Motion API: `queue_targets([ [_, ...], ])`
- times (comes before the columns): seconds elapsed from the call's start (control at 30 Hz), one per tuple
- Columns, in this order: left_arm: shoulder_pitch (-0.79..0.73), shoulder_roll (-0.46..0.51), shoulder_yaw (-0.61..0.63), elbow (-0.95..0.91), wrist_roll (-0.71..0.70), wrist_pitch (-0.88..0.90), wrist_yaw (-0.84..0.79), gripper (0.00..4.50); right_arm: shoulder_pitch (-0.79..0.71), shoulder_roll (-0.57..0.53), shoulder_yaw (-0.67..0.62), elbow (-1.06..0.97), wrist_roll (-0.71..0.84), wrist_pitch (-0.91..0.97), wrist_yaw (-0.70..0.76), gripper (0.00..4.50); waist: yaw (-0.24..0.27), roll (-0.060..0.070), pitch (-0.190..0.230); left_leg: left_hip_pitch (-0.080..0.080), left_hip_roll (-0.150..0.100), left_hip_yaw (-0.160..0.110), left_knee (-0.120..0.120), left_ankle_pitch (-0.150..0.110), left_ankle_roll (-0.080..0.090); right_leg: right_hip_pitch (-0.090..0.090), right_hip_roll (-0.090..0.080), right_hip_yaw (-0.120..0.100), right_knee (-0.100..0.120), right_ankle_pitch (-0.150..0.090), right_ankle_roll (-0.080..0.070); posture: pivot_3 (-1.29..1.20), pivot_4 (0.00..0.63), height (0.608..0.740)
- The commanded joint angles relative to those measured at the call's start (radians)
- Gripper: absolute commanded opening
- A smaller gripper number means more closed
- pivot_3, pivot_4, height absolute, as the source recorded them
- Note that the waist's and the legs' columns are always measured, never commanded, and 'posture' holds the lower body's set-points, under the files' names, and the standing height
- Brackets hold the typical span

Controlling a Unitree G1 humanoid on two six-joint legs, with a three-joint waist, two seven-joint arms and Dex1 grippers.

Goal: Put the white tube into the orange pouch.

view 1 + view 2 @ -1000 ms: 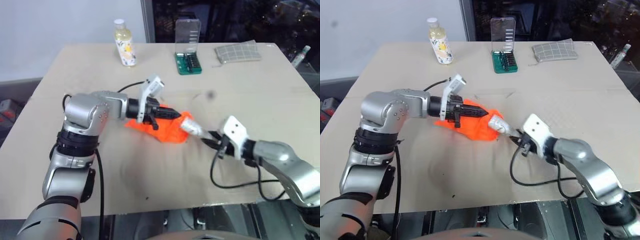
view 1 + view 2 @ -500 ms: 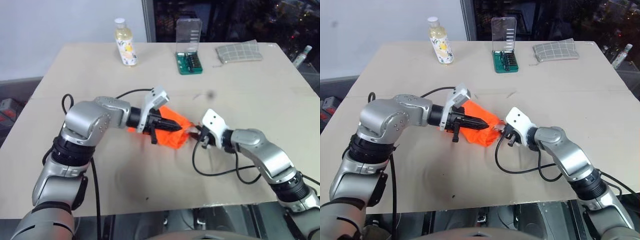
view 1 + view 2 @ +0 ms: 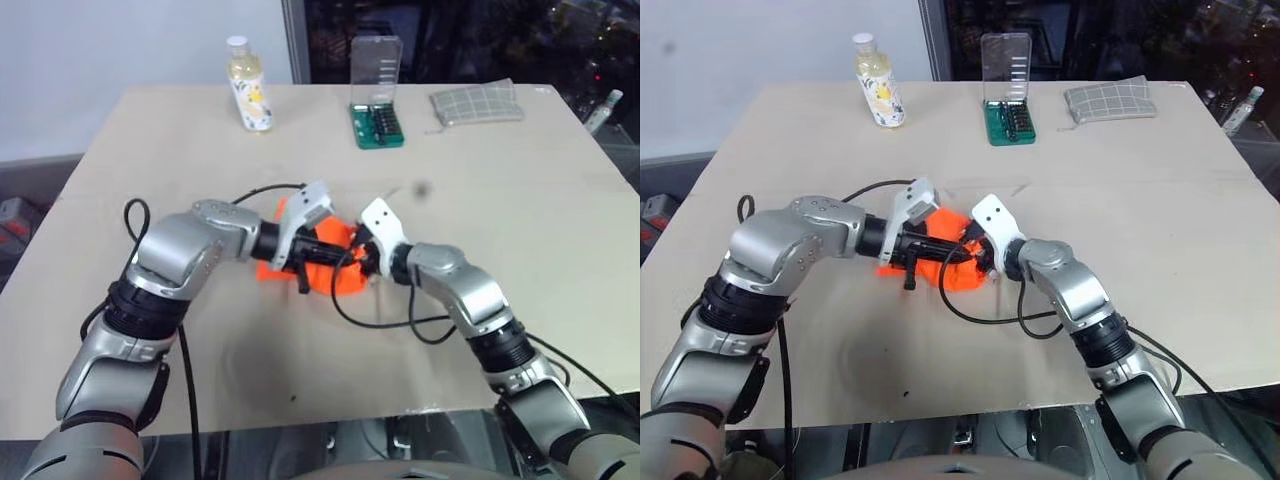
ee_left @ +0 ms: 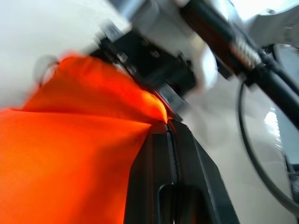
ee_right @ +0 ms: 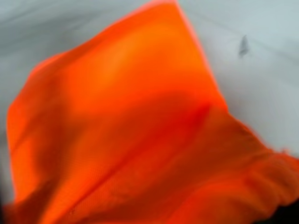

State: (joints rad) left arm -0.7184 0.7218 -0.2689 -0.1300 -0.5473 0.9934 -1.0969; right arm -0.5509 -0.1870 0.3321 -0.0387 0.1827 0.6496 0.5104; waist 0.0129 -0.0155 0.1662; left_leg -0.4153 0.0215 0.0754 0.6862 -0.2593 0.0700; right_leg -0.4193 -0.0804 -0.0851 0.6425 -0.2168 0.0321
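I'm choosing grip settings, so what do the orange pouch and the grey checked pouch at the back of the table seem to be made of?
The orange pouch looks like thin, soft woven fabric with a matte to slightly satiny finish: it creases and bunches where the left end effector pinches it. The grey checked pouch looks like cloth too, matte, with a woven-looking check pattern, lying flat; too distant to confirm the weave.

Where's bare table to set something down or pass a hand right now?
Free: the wide right side of the table, below the grey checked pouch; the near edge in front of both arms; the left strip below the bottle. Crowded: the centre, where the left gripper and right gripper meet at the orange pouch, cables looping beside them. The bit case takes the far middle.
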Motion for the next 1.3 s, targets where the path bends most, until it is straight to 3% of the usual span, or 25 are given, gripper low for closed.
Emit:
queue_targets([
  [0.03,-0.027,-0.003,0.073,0.084,-0.012,-0.034,-0.023,0.0,0.054,-0.054,-0.061,-0.153,0.025,0.0,0.023,3.57,0.0,0.0,0.0,0.0,0.0,0.0,0.0,0.0,0.0,0.0,0.0,0.0,0.0,0.0,0.0,0.0,0.15,0.74],
  [0.3,-0.105,-0.07,0.198,0.277,-0.075,-0.006,-0.042,0.0,0.197,-0.141,-0.194,-0.439,0.148,0.112,0.028,3.57,-0.005,0.0,0.0,0.001,0.001,0.0,0.0,0.0,0.0,0.0,0.001,0.0,0.001,0.0,0.0,0.0,0.15,0.74],
  [0.5,-0.178,-0.07,0.311,0.351,-0.193,0.081,-0.103,0.0,0.191,-0.185,-0.202,-0.384,0.057,0.033,-0.032,3.57,-0.013,0.0,0.0,0.001,0.001,0.001,0.0,0.0,0.0,0.0,0.001,0.0,0.001,0.0,0.0,0.0,0.15,0.74],
  [0.63,-0.291,-0.076,0.429,0.468,-0.28,0.182,-0.074,0.0,0.176,-0.204,-0.28,-0.35,0.075,0.008,-0.035,3.57,-0.013,0.0,0.001,0.0,0.001,0.0,0.0,0.0,0.0,-0.001,0.0,0.0,0.001,0.0,0.0,0.0,0.15,0.74],
  [0.77,-0.153,-0.043,0.205,0.288,-0.031,-0.09,-0.057,0.0,0.207,-0.303,-0.275,-0.325,-0.001,-0.06,-0.013,3.57,-0.014,0.001,0.0,0.002,-0.002,0.002,-0.002,0.0,0.001,0.0,-0.001,0.002,0.0,0.0,0.0,0.0,0.15,0.74],
  [0.83,-0.057,-0.01,0.082,0.161,0.087,-0.251,-0.086,0.49,0.233,-0.308,-0.277,-0.33,-0.001,-0.063,-0.019,3.65,-0.015,0.001,0.0,0.002,-0.001,0.003,-0.002,0.0,0.001,0.0,-0.001,0.003,0.0,0.0,0.0,0.0,0.15,0.74],
  [0.93,0.0,-0.024,0.033,0.053,0.137,-0.308,-0.052,1.25,0.276,-0.305,-0.281,-0.357,-0.001,-0.06,-0.028,3.65,-0.013,0.0,0.001,-0.001,0.0,0.003,-0.003,0.0,0.0,-0.003,-0.001,0.004,0.0,0.0,0.0,0.0,0.15,0.74],
  [1.03,0.017,-0.05,0.01,0.003,0.182,-0.317,0.009,2.49,0.306,-0.297,-0.291,-0.389,0.001,-0.047,-0.042,3.65,-0.006,0.0,0.001,-0.002,0.0,0.003,-0.002,0.0,0.0,-0.004,-0.001,0.005,0.0,0.0,0.0,0.0,0.15,0.74],
  [1.17,0.008,-0.034,-0.05,-0.052,0.244,-0.331,0.003,2.49,0.353,-0.303,-0.299,-0.454,0.005,-0.025,-0.049,3.65,-0.001,0.001,0.001,0.0,0.0,0.005,-0.002,0.0,0.0,-0.003,-0.001,0.004,0.0,0.0,0.0,0.0,0.15,0.74],
  [1.3,0.0,0.002,-0.12,-0.038,0.347,-0.469,-0.044,2.49,0.378,-0.309,-0.299,-0.476,0.001,-0.014,-0.05,3.65,-0.001,0.001,0.001,0.0,0.001,0.005,-0.002,0.0,0.0,-0.003,0.0,0.004,0.0,0.0,0.0,0.0,0.15,0.74],
])
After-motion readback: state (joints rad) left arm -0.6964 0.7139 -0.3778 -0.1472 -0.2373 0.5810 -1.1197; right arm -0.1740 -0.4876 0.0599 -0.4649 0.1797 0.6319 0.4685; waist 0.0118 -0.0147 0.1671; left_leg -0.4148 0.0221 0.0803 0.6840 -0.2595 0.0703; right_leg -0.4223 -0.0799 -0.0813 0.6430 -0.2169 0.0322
